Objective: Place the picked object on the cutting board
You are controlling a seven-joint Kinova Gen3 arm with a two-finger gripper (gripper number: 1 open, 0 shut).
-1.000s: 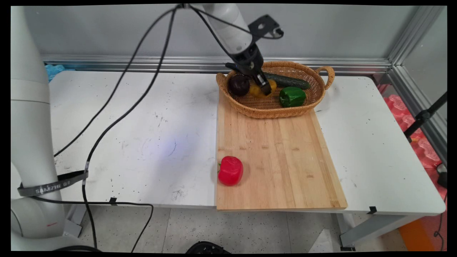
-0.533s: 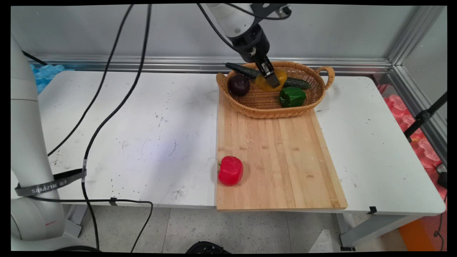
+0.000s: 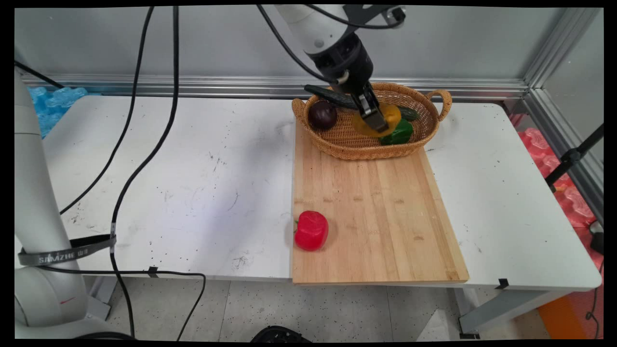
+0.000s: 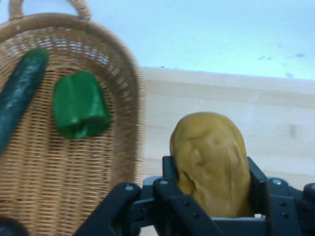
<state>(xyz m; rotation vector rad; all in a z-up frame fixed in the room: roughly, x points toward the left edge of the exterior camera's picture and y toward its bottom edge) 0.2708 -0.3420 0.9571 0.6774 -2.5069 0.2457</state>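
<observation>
**Above the basket: potato in the jaws**

Above the wicker basket (image 3: 429,126), near its front rim, the gripper (image 3: 377,117) hangs with jaws clenched on a yellow potato (image 4: 212,162), clear of the weave. Potato and arm partly hide the green pepper (image 3: 401,135) and cucumber (image 3: 409,113) inside the basket. Dark round fruit (image 3: 322,114), kind unclear, at basket's left end. Basket's front sits on the wooden board (image 3: 381,212); red pepper (image 3: 311,230) well apart, at the board's near left edge. Board lies on the desk (image 3: 193,183).

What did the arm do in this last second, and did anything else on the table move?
The black two-finger gripper, jaws shut on the yellow potato-like vegetable, lifted it from the woven wicker basket and carried it toward the wooden cutting board. The cucumber, green pepper, dark purple round vegetable and red pepper stayed put.
</observation>
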